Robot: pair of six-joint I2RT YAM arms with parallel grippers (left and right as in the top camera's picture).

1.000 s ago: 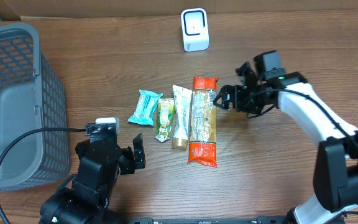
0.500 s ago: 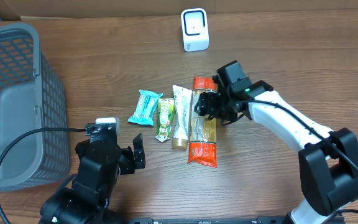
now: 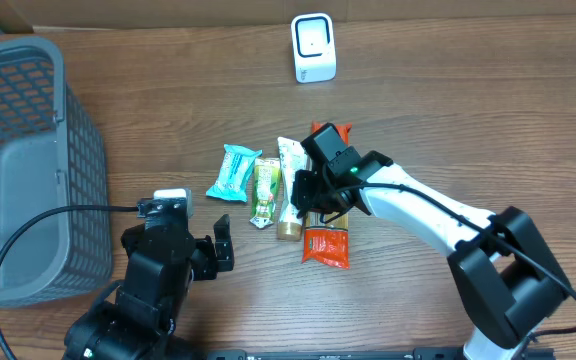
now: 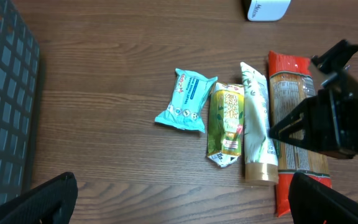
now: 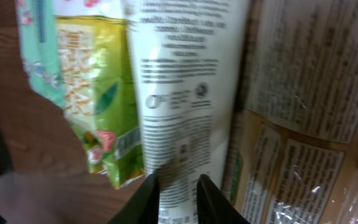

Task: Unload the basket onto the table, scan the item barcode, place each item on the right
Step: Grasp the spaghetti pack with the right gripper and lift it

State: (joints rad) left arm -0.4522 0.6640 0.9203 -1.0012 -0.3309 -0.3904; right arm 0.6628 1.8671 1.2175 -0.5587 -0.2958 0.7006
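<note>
The white tube (image 3: 288,185) lay on the tabletop (image 3: 468,110) near the middle of the overhead frame. It was 3rd from the left in a row of 4 items lying side by side: the teal packet (image 3: 234,172), the green sachet (image 3: 266,192), the tube, then the long pasta packet (image 3: 326,245). My right fingers (image 5: 145,205) sat over the tube at the bottom edge of the right wrist frame. The tube's printed face ran up the centre of that frame above them.

From overhead, my right arm covered the middle of the pasta packet and the tube's right edge, so the fingertips could not be seen there. The right wrist frame was blurred: I could not read the print or pick out a barcode, and the tube was cut off at the top edge. The scanner (image 3: 314,47) stood at the top centre of the overhead frame, well apart from the row. The basket (image 3: 28,150) was cut off by the left edge.

My right fingers were drawn in to a narrow gap, narrower than the tube, with 1 on each side of a strip of its white face. I could not tell whether they pinched it or only hung above it. My left fingers (image 4: 42,202) were spread wide at the 2 lower corners of the left wrist frame, with mostly bare tabletop between them.
</note>
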